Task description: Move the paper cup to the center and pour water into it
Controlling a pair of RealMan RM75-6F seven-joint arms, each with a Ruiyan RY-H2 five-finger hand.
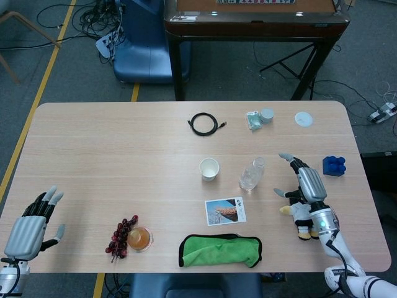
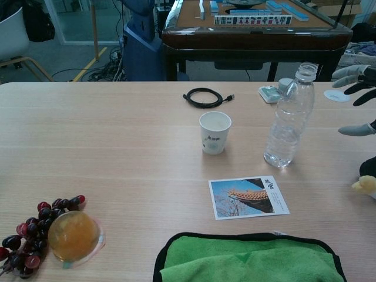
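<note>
The right hand (image 1: 307,183) hovers beside the water bottle (image 1: 251,173), fingers spread, holding nothing (paper cup (image 1: 209,168) stands nearby); the left hand (image 1: 30,225) hovers open.

Head overhead, chest low, table (image 1: 124,143) shared

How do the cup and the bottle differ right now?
The cup is short, white, opaque paper, with an open top; the bottle is tall, clear plastic, narrowing to a neck, with no cap visible. The bottle is nearer the right hand. Both stand upright on the table, untouched.
</note>
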